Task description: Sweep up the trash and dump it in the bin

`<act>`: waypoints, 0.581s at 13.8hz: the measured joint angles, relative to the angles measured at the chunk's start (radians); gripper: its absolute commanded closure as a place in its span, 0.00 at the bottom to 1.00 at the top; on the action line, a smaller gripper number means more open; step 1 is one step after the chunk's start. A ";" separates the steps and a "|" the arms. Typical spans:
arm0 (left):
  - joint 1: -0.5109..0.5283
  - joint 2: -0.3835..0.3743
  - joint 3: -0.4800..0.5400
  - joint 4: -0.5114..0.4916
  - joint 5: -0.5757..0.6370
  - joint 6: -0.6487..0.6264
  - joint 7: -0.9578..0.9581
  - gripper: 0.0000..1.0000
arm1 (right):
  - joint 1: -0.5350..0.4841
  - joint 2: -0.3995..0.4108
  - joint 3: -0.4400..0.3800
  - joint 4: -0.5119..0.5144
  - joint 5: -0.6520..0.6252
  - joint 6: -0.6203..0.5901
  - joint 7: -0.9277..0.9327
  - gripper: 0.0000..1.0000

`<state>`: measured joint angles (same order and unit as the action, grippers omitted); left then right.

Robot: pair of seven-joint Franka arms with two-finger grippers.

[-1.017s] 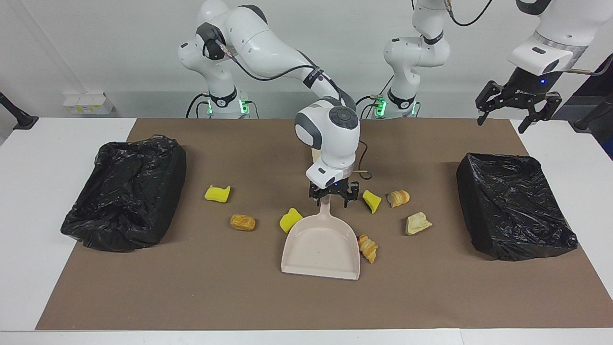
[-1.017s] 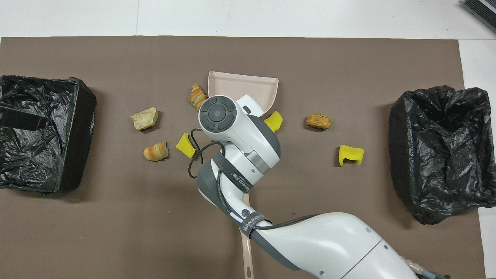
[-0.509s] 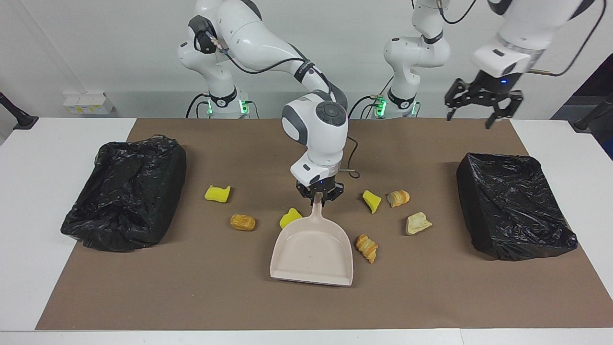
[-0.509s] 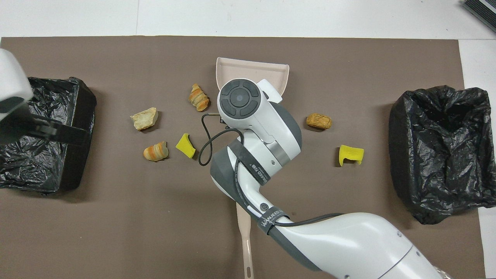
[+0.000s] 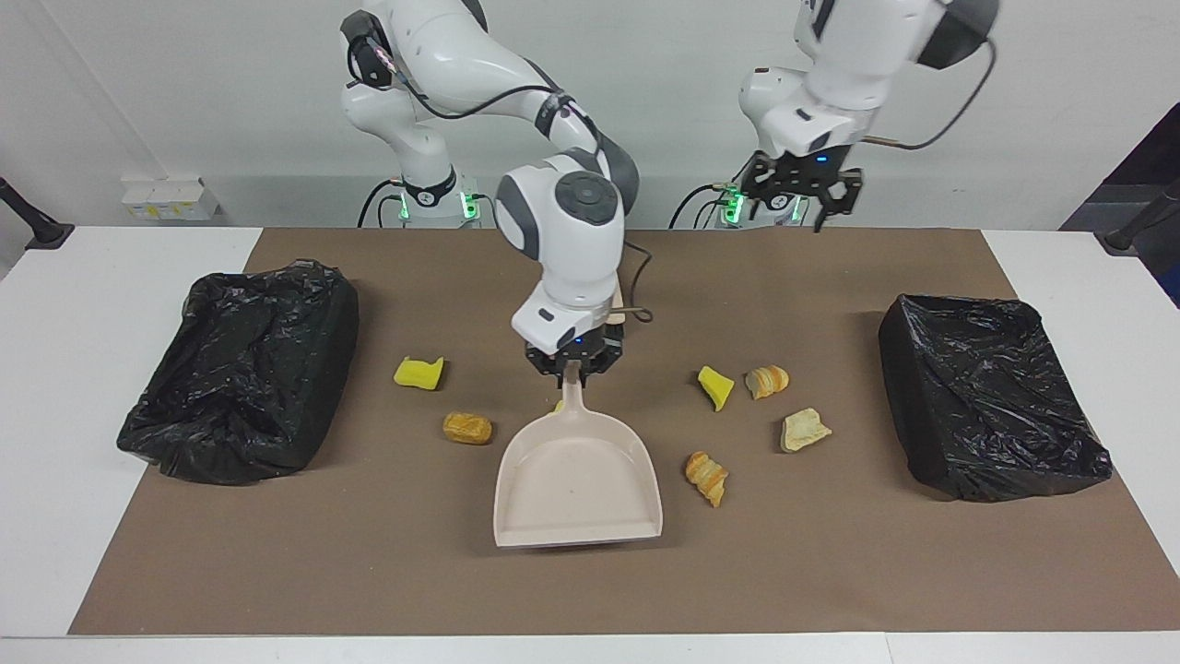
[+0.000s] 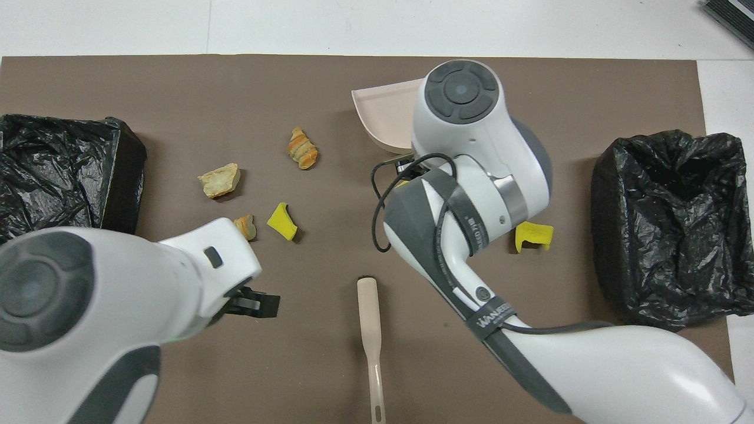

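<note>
- The flat beige plastic dustpan [image 5: 576, 480] is being gripped at its handle by the right gripper [image 5: 573, 367], fingers pinched tight.
- The left gripper [image 5: 800, 189] is being held aloft at one o'clock, fingers spread.

Right gripper [image 5: 573, 371] points straight down, fingers closed; left gripper [image 5: 800, 189] hangs raised, fingers spread.

A brown mat [image 5: 369, 553] covers the white table [image 5: 83, 295]; a beige brush handle [image 6: 370, 330] lies on it.
</note>
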<state>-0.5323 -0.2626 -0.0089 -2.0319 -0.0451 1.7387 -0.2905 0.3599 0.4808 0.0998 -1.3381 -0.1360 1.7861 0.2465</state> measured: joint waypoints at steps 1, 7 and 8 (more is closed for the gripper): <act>-0.051 -0.008 -0.001 -0.046 0.000 0.041 -0.072 0.00 | -0.020 -0.008 0.000 -0.001 0.001 -0.028 -0.093 1.00; -0.367 0.012 -0.004 -0.246 0.000 0.275 -0.511 0.00 | -0.135 -0.031 -0.001 -0.116 0.003 0.019 -0.682 1.00; -0.408 0.044 -0.004 -0.261 0.000 0.326 -0.564 0.00 | -0.149 -0.046 -0.001 -0.163 0.003 0.067 -0.759 1.00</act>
<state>-0.9400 -0.2189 -0.0130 -2.2932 -0.0451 2.0645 -0.8547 0.2111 0.4352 0.0984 -1.5007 -0.1334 1.8526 -0.5122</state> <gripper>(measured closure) 0.000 0.692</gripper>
